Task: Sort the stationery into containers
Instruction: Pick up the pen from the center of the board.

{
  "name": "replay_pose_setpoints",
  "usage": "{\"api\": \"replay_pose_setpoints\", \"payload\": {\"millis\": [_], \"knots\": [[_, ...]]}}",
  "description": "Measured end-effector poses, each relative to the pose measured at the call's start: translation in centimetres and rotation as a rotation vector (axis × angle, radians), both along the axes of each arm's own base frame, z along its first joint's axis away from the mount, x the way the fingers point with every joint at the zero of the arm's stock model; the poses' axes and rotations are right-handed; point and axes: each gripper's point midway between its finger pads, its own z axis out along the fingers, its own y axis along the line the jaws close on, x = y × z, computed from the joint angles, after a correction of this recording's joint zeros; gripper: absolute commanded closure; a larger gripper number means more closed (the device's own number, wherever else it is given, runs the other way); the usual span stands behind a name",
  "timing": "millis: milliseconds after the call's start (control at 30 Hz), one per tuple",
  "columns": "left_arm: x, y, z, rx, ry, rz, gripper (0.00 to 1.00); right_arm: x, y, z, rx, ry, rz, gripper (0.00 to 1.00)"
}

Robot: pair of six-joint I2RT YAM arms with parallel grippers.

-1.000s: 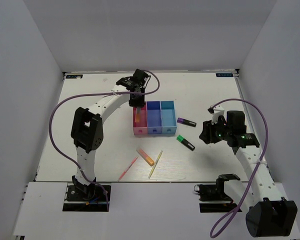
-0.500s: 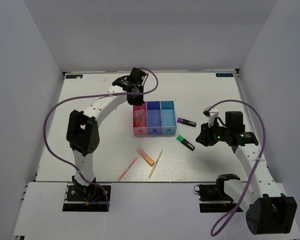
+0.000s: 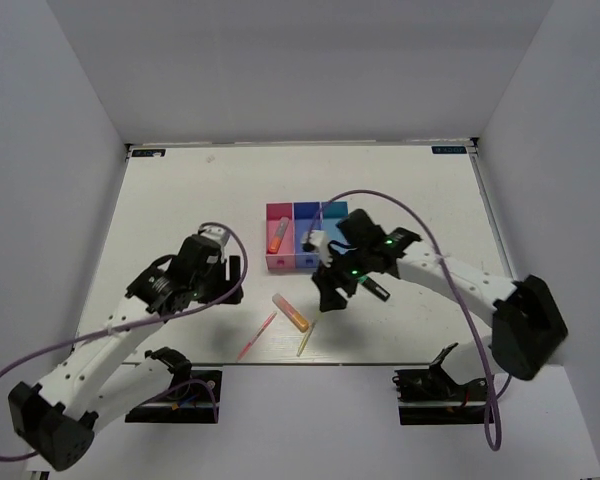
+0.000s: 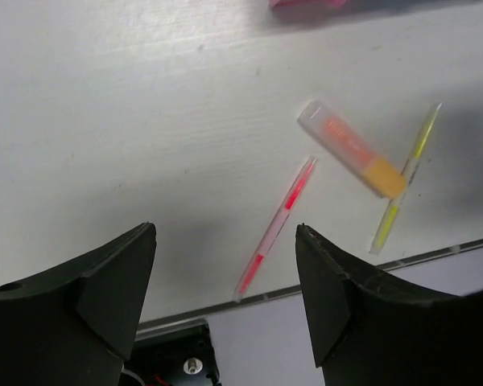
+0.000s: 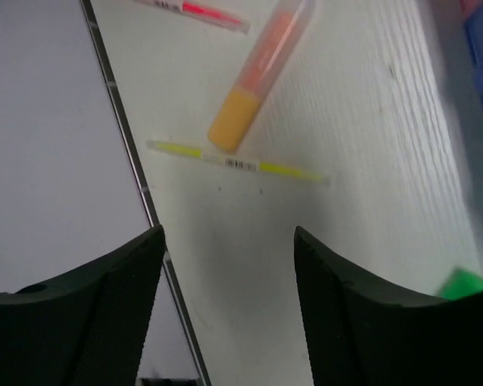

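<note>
The left gripper (image 4: 225, 232) is seen with its jaws spread wide and nothing held between them. It is poised in the air behind and to the left of the pink stick (image 4: 276, 227), which lies flat on the table (image 4: 105, 121). The right gripper (image 5: 228, 233) is likewise spread apart and empty, hanging over the yellow-green stick (image 5: 237, 163). An orange highlighter (image 5: 259, 76) is laid on the table with its orange end appearing to touch that stick, and the pink stick is found near its other side. A small dark barcode-like print is carried at the middle of the yellow-green stick, but it is too small to be read. Only a corner of the green highlighter (image 5: 465, 283) is caught in the right wrist view. Farther back, the pink-red bin (image 3: 278, 263), dark blue bin (image 3: 302, 212) and light blue bin (image 3: 332, 210) are joined in a row. A second orange highlighter (image 3: 275, 240) is contained in the pink-red bin.
</note>
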Motion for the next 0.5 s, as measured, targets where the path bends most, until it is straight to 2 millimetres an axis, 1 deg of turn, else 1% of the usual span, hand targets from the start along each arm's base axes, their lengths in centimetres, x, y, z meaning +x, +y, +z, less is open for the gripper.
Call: {"api": "replay_pose_setpoints", "payload": {"millis": [33, 67, 100, 167, 267, 300, 367, 433, 500], "knots": [[-0.7, 0.5, -0.6, -0.001, 0.000, 0.008, 0.20, 0.0, 1.2, -0.2, -0.016, -0.002, 0.018, 0.28], [-1.3, 1.0, -1.0, -0.004, -0.002, 0.016, 0.20, 0.1, 2.5, -0.4, -0.030, -0.004, 0.031, 0.28], [-1.7, 1.3, -1.3, -0.008, -0.009, 0.023, 0.20, 0.1, 4.0, -0.7, -0.043, -0.012, 0.042, 0.19], [-2.2, 1.7, -1.5, -0.020, -0.028, 0.034, 0.20, 0.0, 6.4, -1.7, -0.078, -0.019, 0.046, 0.19], [-2.6, 2.0, -1.2, -0.040, -0.051, 0.043, 0.20, 0.1, 9.1, -3.4, -0.138, -0.048, 0.023, 0.19], [-2.6, 2.0, -1.0, -0.045, -0.056, 0.045, 0.20, 0.2, 9.7, -4.0, -0.157, -0.056, 0.013, 0.23], [-2.8, 2.1, -0.8, -0.053, -0.062, 0.048, 0.20, 0.4, 10.9, -5.2, -0.192, -0.076, -0.014, 0.24], [-3.0, 2.2, -0.8, -0.054, -0.063, 0.048, 0.20, 0.9, 11.3, -6.4, -0.229, -0.093, -0.047, 0.26], [-3.2, 2.4, -0.7, -0.057, -0.064, 0.049, 0.20, 1.4, 11.0, -7.7, -0.270, -0.107, -0.075, 0.26]]}}
